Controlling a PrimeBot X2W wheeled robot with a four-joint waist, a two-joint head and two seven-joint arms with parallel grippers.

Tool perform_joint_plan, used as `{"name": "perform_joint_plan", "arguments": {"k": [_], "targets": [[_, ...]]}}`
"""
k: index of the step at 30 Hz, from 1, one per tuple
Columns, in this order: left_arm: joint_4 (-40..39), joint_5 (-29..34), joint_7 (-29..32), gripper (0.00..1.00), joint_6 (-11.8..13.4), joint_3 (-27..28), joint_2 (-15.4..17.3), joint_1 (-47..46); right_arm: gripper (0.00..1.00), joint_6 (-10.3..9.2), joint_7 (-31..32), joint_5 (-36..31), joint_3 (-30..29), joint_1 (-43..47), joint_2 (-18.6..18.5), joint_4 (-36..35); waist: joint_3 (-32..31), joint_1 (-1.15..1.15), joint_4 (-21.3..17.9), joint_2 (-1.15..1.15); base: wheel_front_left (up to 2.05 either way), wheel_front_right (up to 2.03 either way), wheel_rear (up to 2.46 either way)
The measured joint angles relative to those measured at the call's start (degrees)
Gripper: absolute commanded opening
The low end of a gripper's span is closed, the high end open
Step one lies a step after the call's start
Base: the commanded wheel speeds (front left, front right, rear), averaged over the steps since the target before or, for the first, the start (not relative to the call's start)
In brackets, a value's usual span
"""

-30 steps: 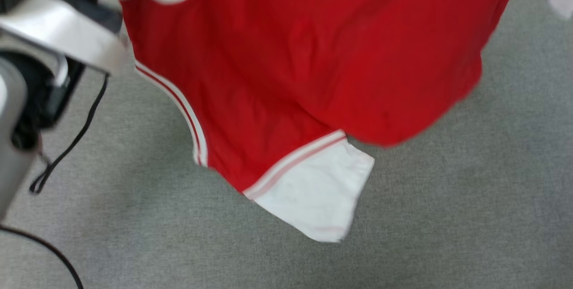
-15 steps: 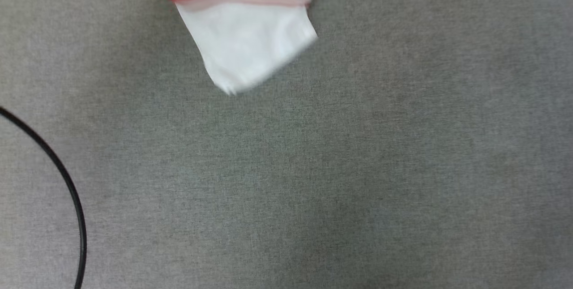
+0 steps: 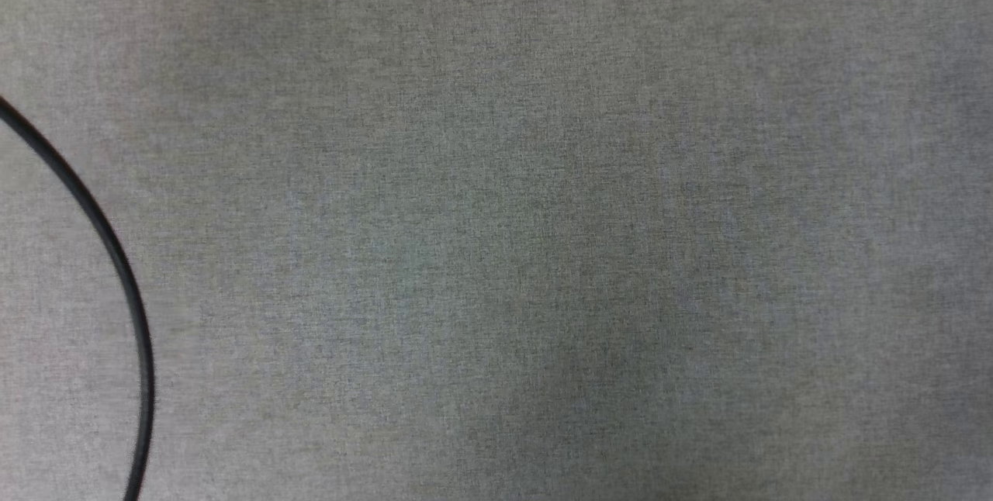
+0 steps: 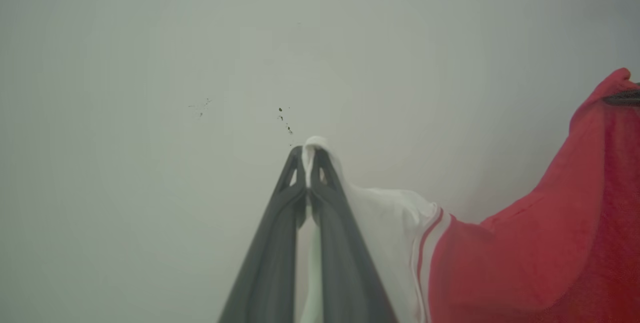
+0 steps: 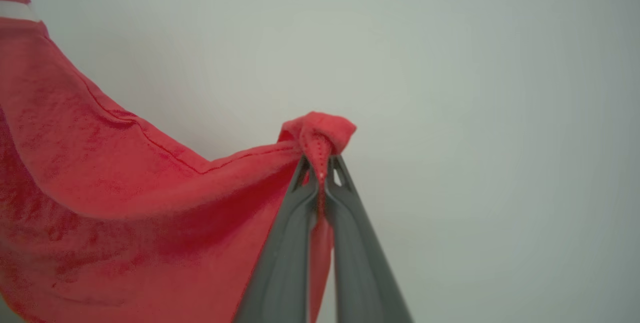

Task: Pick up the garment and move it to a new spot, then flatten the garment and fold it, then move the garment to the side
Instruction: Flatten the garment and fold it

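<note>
Item: left fingers (image 4: 272, 243), clenched on the tip of the white sleeve (image 4: 385, 213).
Item: right fingers (image 5: 287, 243), clenched on a bunched red corner.
Item: garment (image 5: 100, 173), slung in the air between my two grips. Its long axis runs grip to grip and its body sags below. I judge neither arm nearer, as each holds one end.
Left wrist view gives the striped trim; right wrist view gives a red stitched seam.
Head view gives a grey surface (image 3: 543, 253) and a black cable (image 3: 116, 260).
</note>
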Motion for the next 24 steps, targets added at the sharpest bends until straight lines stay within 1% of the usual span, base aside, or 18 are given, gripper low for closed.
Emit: {"name": "perform_joint_plan", "arguments": {"k": [2,6,12,15,20,24], "targets": [[1.8,-0.6,-1.5,0.0,-0.1,-0.9,-0.4,0.8,0.0,0.01,-1.2,0.8,1.3,0.7,0.6,1.6,0.2,0.0,0.1,0.0,0.0,0.0,0.0],[5.0,-2.0,-3.7,0.0,-0.4,-2.9,0.0,4.3,0.0,0.0,-3.4,2.7,4.3,4.8,1.3,3.8,-0.2,0.0,-0.1,0.0,0.0,0.0,0.0],[5.8,-5.9,-6.7,0.0,-0.4,-6.3,0.7,14.2,0.0,0.01,-6.4,6.9,9.3,13.1,2.1,5.8,-1.9,0.0,-0.3,0.0,0.0,0.0,0.0],[4.9,-7.5,-7.8,0.0,-0.4,-7.7,1.9,20.8,0.0,0.0,-7.6,9.3,12.1,17.5,2.5,6.4,-3.2,0.0,-0.3,0.0,0.0,0.0,0.0],[1.6,-9.6,-8.8,0.0,-0.3,-8.4,3.3,33.6,0.0,0.01,-9.5,12.8,17.4,26.2,2.3,6.1,-6.3,-0.01,-0.3,0.0,0.0,0.0,0.0],[-2.6,-11.1,-9.3,0.0,1.6,-8.5,4.7,45.8,0.0,0.0,-10.7,16.0,21.5,34.2,0.7,4.3,-9.7,-0.01,-0.3,0.0,0.0,0.0,0.0]]}}
